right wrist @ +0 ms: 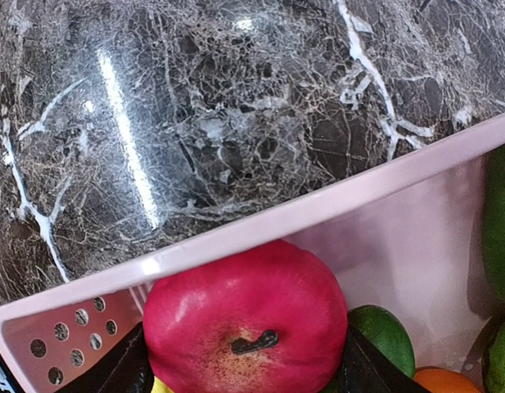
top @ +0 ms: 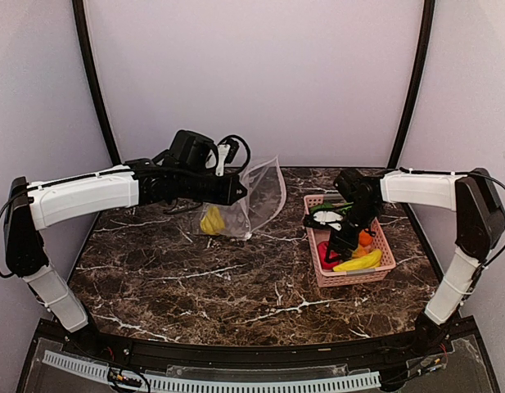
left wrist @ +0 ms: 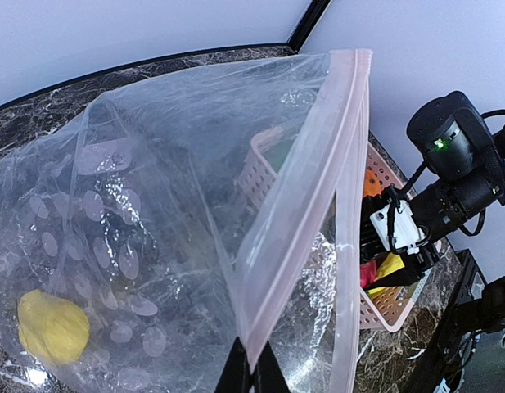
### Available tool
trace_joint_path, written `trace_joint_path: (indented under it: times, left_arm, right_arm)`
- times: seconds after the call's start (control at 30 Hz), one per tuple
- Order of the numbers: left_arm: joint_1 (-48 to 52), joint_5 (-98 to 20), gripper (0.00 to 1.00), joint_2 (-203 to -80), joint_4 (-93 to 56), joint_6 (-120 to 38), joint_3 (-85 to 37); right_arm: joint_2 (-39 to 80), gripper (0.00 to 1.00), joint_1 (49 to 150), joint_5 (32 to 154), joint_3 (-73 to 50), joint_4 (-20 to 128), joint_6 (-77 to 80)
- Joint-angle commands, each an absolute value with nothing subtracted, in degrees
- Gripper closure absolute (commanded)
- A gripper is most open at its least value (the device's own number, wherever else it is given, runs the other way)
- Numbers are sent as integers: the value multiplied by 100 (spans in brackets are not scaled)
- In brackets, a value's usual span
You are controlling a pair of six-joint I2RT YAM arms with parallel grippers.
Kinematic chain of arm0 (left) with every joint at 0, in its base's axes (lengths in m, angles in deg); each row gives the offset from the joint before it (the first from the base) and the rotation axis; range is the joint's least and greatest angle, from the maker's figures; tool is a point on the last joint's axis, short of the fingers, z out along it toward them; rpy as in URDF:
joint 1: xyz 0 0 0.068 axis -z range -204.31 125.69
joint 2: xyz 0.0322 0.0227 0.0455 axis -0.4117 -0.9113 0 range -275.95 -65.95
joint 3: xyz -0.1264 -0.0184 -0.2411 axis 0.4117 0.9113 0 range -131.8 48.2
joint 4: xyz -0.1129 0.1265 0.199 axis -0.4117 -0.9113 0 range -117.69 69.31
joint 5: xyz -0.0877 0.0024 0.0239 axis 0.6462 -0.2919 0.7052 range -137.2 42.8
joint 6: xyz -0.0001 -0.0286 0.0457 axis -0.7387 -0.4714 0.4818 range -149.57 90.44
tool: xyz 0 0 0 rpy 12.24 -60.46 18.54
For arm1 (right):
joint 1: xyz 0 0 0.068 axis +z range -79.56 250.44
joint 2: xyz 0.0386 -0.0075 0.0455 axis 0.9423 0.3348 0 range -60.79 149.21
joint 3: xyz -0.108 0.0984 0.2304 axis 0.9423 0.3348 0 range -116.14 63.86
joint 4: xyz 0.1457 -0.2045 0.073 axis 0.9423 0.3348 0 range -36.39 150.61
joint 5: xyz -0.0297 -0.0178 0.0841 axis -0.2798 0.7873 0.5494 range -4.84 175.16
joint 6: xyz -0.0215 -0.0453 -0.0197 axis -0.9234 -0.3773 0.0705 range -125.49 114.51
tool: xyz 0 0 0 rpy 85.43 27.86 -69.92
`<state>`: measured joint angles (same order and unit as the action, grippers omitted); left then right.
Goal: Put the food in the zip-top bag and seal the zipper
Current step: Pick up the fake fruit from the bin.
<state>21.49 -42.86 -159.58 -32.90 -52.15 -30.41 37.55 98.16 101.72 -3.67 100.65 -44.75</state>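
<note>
The red apple (right wrist: 252,319) lies in the pink basket (right wrist: 236,233) on the worktop's (top: 236,278) right, with the right claw (top: 344,240) closed against its sides, likely for lifting. The left claw (left wrist: 252,375) pinches the zipper (left wrist: 317,188), holding the zip-top bag (left wrist: 154,205) open toward the basket.

We note the table top (top: 236,278): a polished stone look, dark with white veins, carrying bright glare streaks.
Zip-top bag (left wrist: 154,188): thin clear plastic, crinkled and shiny, with pale frosted dots.
Its zipper (left wrist: 313,205): a duller pinkish plastic strip.
Basket (right wrist: 399,246): pink plastic, smooth, semi-matt, punched with small round holes.
Red apple (right wrist: 244,315): smooth, glossy skin.
We log the arm shells (top: 84,196) as smooth white plastic.
Back wall (top: 252,74): matt.
</note>
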Motion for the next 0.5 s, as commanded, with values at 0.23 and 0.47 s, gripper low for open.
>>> trace_joint_path:
  times: [0.23, 0.47]
  left_arm:
    - [2148, -4185, 99, -15911, -3248, -5156, -2980]
    - [2148, -4128, 99, -16032, -3276, -5144, -3156]
  right_arm:
    - [3107, 40, 9874, 9750, -720, 10595, -4411]
    - [2817, 41, 9922, 10343, -1807, 11194, -4285]
